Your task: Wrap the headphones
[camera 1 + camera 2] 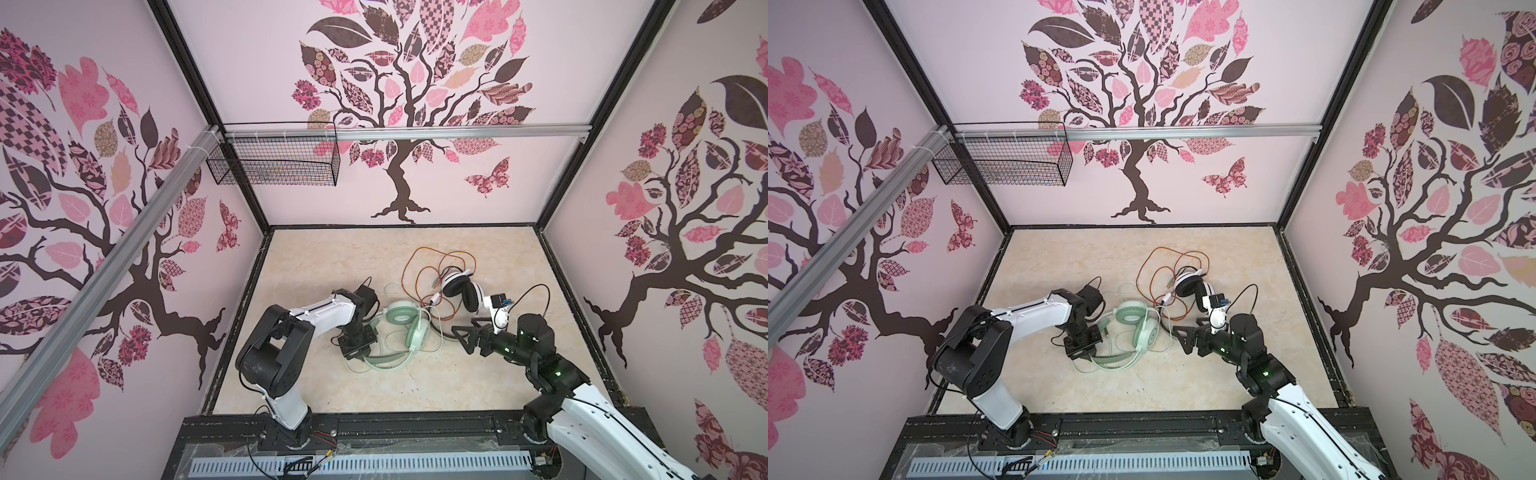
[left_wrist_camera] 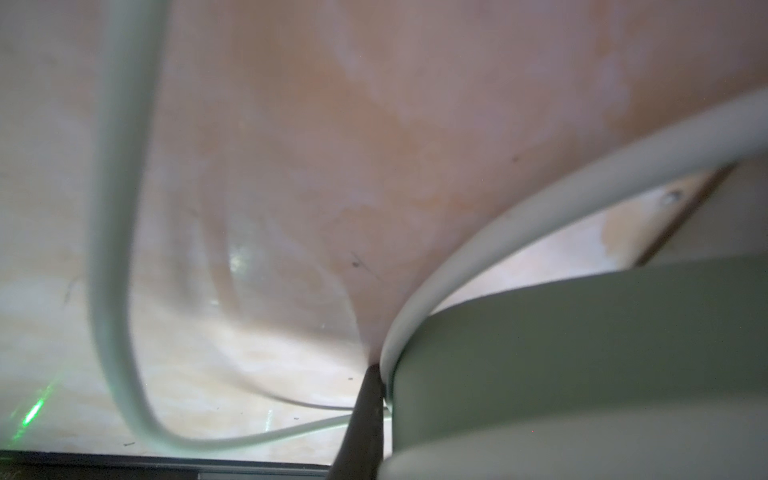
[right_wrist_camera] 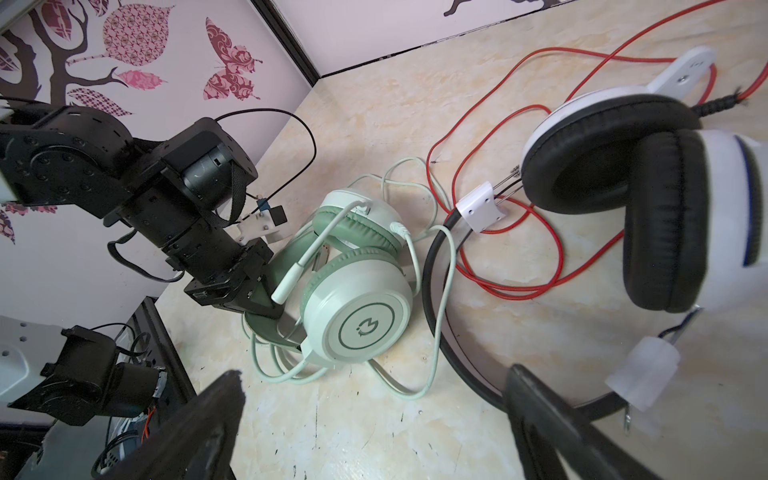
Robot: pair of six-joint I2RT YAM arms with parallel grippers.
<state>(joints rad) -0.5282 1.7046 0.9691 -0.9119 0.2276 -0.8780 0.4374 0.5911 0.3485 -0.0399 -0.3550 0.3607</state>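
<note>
Mint headphones [image 1: 405, 318] lie mid-table [image 1: 332, 257], their pale cord [image 2: 110, 249] looping around them. White headphones [image 1: 461, 289] sit just behind to the right, red cord [image 3: 511, 293] tangled beside them. Left gripper [image 1: 358, 351] is down on the mint headband, fingers pinched on it. Right gripper [image 1: 461, 338] hovers near, fingers spread wide.

Robot lab test booth — black-framed panels [image 1: 257, 62] wore tree decals [image 1: 399, 174], aluminium rail [image 1: 457, 132] carried a wire basket [image 1: 274, 166] at ten o'clock.
</note>
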